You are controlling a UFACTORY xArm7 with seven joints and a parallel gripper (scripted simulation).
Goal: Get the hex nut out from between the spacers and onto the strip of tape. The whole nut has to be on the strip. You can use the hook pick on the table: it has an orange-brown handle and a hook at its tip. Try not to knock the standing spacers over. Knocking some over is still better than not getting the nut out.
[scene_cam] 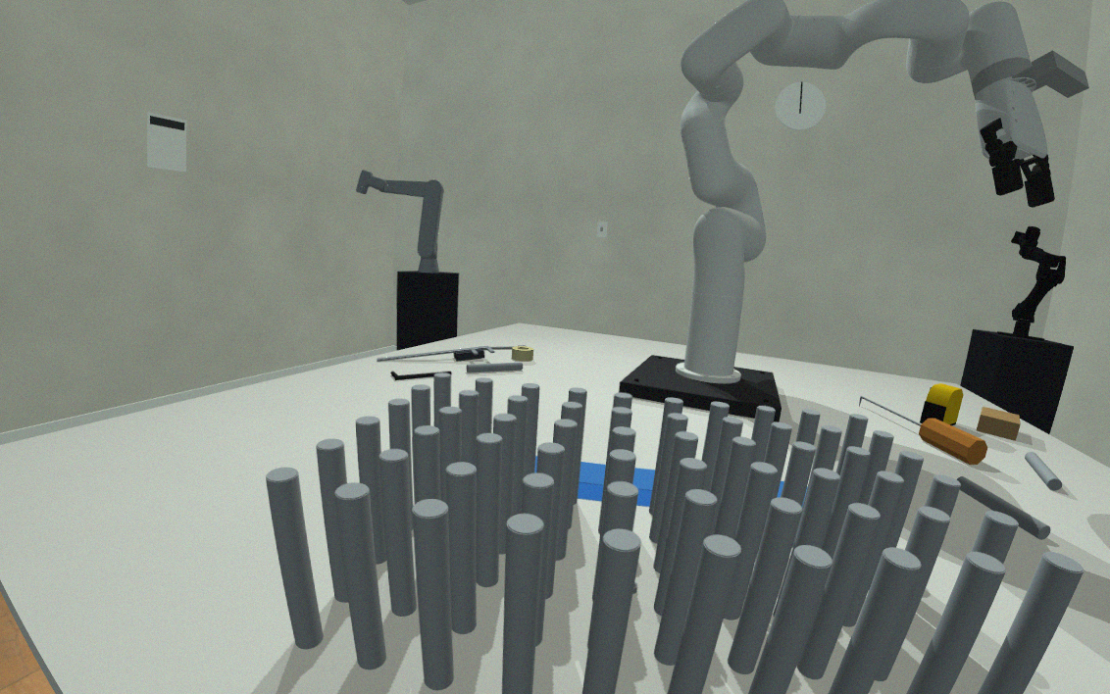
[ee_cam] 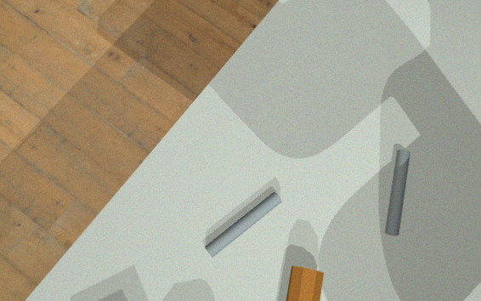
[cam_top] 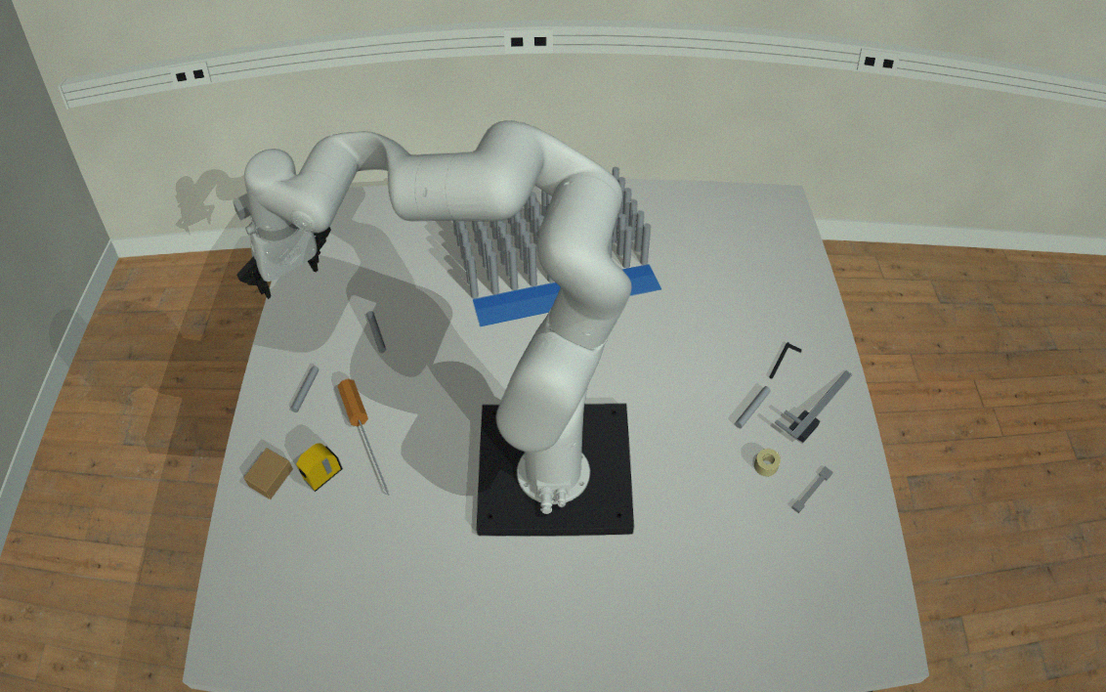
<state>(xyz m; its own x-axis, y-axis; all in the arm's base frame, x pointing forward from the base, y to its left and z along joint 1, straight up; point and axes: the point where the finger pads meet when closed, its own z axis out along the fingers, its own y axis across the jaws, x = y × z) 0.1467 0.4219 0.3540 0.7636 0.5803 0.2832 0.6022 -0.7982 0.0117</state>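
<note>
The hook pick [cam_top: 360, 424] with its orange-brown handle [cam_top: 352, 401] lies on the left part of the table; it also shows in the exterior view [scene_cam: 951, 440], and its handle end shows at the bottom of the wrist view [ee_cam: 304, 283]. Many upright grey spacers [cam_top: 537, 232] stand behind the blue tape strip [cam_top: 522, 300]; the spacers [scene_cam: 622, 507] fill the front of the exterior view, with the strip [scene_cam: 601, 480] seen between them. The hex nut is hidden among them. My gripper [cam_top: 285, 269] is open and empty, high above the table's far left edge, also in the exterior view [scene_cam: 1017, 172].
Two loose grey cylinders [cam_top: 303, 387] [cam_top: 375, 330] lie near the pick, also in the wrist view [ee_cam: 243, 221] [ee_cam: 397, 190]. A yellow tape measure [cam_top: 318, 465] and a brown box [cam_top: 267, 472] sit at the left front. An Allen key [cam_top: 781, 358], calipers [cam_top: 814, 410], a tape roll [cam_top: 766, 458] and a wrench [cam_top: 809, 489] lie at the right.
</note>
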